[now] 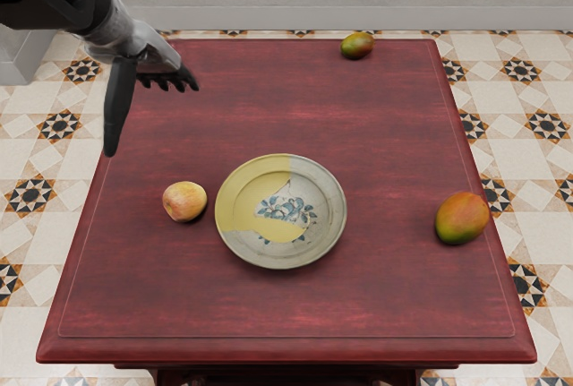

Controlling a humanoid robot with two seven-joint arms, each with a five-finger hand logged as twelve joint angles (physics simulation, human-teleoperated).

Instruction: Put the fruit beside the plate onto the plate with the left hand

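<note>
Red table | fruit just beside plate (not on it) | my left hand well apart, fingers spread, empty | I judge grasp and placing both left.

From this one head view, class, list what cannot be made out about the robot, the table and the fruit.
- Right hand and arm: outside the head view entirely.
- Left arm above the open left hand: cut off by the top-left corner.
- Dark red wooden table: legs hidden beneath its own top.
- Small green-red mango at the far edge: too small for surface detail.
</note>
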